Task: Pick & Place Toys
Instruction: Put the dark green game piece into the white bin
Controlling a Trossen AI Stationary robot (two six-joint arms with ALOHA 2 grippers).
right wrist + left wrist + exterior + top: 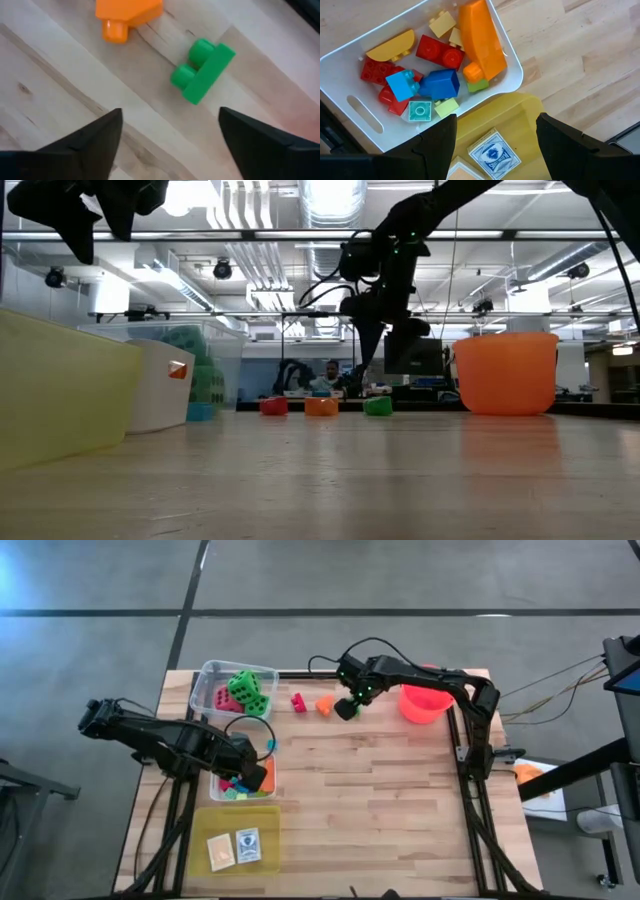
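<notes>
A green block (202,70) lies on the bare table with its two studs pointing sideways, and an orange block (127,15) lies beside it. In the low view a red block (273,406), the orange block (321,406) and the green block (378,406) stand in a row. My right gripper (170,140) hangs open just above the green block, touching nothing. In the high view that gripper (347,708) partly hides the block. My left gripper (495,145) stands open above a white tub (515,80) of bright blocks and holds nothing.
A red-orange bucket (425,700) stands right of my right gripper. A clear tub (215,675) at the far left holds green and pink dice. A yellow tray (237,815) with two cards lies near the front left. The table's middle and right are bare wood.
</notes>
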